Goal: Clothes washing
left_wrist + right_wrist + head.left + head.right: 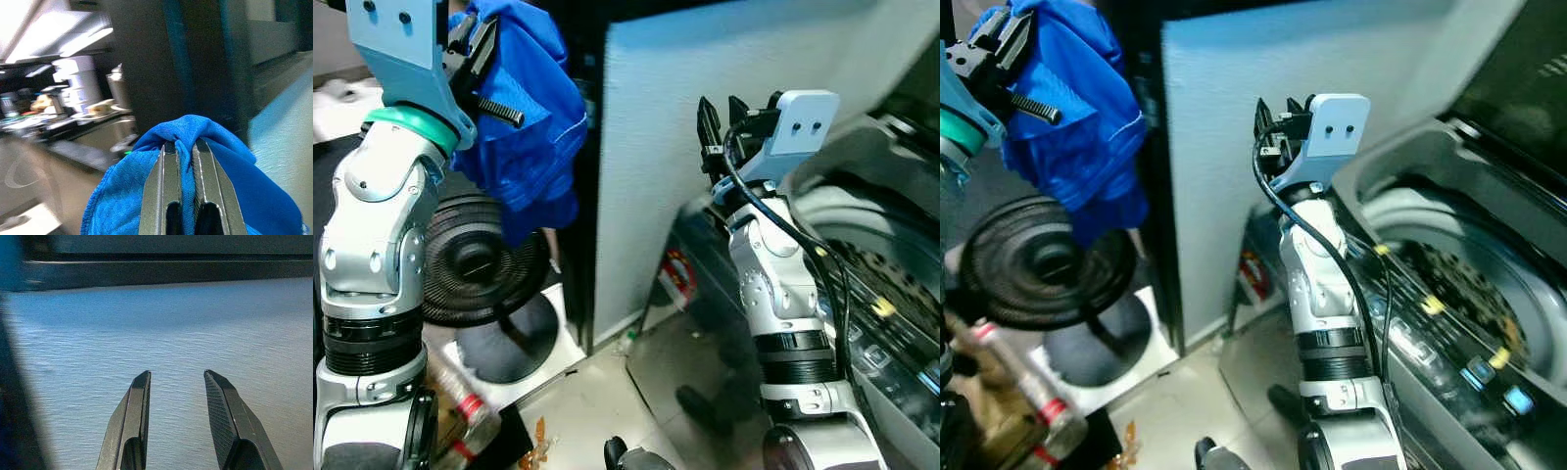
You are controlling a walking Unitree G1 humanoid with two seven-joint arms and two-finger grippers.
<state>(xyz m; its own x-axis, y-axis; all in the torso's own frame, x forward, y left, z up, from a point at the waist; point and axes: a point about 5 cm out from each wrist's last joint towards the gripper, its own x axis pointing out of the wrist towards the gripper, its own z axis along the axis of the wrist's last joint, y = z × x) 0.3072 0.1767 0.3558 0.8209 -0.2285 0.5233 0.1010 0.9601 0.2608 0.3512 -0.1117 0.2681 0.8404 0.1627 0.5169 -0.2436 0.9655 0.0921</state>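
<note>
We have the blue garment (524, 127) bunched and hanging high on our left, in front of the dark gap beside the pale wall panel (705, 147) and above the black floor fan (475, 259). Our left gripper (185, 161) pinches a fold of it between its fingers, the cloth bulging over the tips. The open washing machine (1449, 284) stands well apart on our right, its lid up and its perforated drum (1459, 274) exposed.

We judge the step in hand to be carrying the garment across to the drum. To do it well we should keep the pinch firm, lift the trailing cloth clear of the fan and of the machine's rim, and release only once the bulk hangs over the drum's mouth, so nothing drapes outside. Our right gripper (717, 122) is raised beside the panel with its fingers spread and nothing between them; it could guide loose cloth in.

The left wrist view shows what the head views cannot: the fold is gripped right at the fingertips, a shallow hold that might slip. The right wrist view confirms the spread fingers facing the bare panel. The head views alone give us the drum and the path to it.
</note>
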